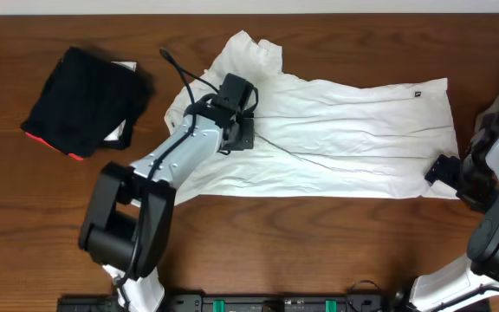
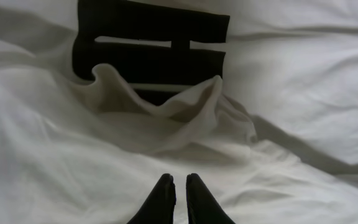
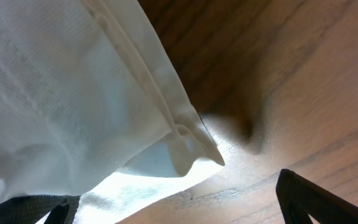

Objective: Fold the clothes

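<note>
White T-shirt (image 1: 345,130) lies spread across the table (image 1: 319,234), long axis side to side; my left gripper (image 2: 180,186) sits narrow over its collar end, while my right gripper (image 3: 169,198) gapes wide just beside the opposite hem corner (image 3: 197,149)

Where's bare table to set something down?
Bare wood: the strip between the T-shirt and the arm bases, and the corner in front of the black garment. Crowded: around the left gripper and right gripper at the shirt's ends.
</note>
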Action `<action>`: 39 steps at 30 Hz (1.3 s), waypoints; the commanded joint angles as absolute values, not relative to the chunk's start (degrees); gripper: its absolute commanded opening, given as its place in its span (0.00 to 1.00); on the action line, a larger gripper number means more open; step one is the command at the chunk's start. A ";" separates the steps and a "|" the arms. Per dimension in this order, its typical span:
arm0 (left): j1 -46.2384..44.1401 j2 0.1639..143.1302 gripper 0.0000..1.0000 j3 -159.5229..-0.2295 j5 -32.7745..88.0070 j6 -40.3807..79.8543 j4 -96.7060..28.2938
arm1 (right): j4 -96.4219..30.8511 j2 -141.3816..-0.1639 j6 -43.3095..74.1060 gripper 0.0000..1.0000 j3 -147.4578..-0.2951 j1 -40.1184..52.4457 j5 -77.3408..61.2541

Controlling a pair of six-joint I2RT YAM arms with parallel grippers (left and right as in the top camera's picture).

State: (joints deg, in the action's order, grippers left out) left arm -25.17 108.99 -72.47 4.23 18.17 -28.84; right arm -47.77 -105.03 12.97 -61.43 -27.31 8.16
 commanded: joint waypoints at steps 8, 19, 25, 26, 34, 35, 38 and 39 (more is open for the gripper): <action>-25.06 112.07 0.11 -72.34 -0.80 18.46 -22.02 | -46.68 -109.78 13.23 0.99 -58.28 -26.61 5.78; -25.04 114.76 0.12 -72.34 -1.15 17.98 -15.29 | -46.68 -109.78 13.23 0.99 -58.28 -26.61 5.78; -24.14 110.63 0.12 -75.02 -1.13 17.34 -14.09 | -46.68 -109.78 13.23 0.99 -58.28 -26.61 5.78; -23.90 108.86 0.12 -75.59 -1.13 17.37 -14.52 | -46.68 -109.78 13.23 0.99 -58.28 -26.61 5.80; -22.39 92.66 0.13 -76.42 -1.13 17.37 -18.76 | -46.65 -109.78 13.26 0.99 -58.28 -26.61 5.78; -22.17 90.96 0.13 -76.42 -1.13 17.37 -19.84 | -46.68 -109.78 13.23 0.99 -58.28 -26.61 5.78; -21.80 87.61 0.47 -76.42 -1.15 17.37 -23.11 | -46.68 -109.78 13.23 0.99 -58.28 -26.61 5.78; -21.80 86.87 0.53 -76.42 -1.13 17.39 -24.29 | -46.68 -109.78 13.23 0.99 -58.28 -26.61 5.78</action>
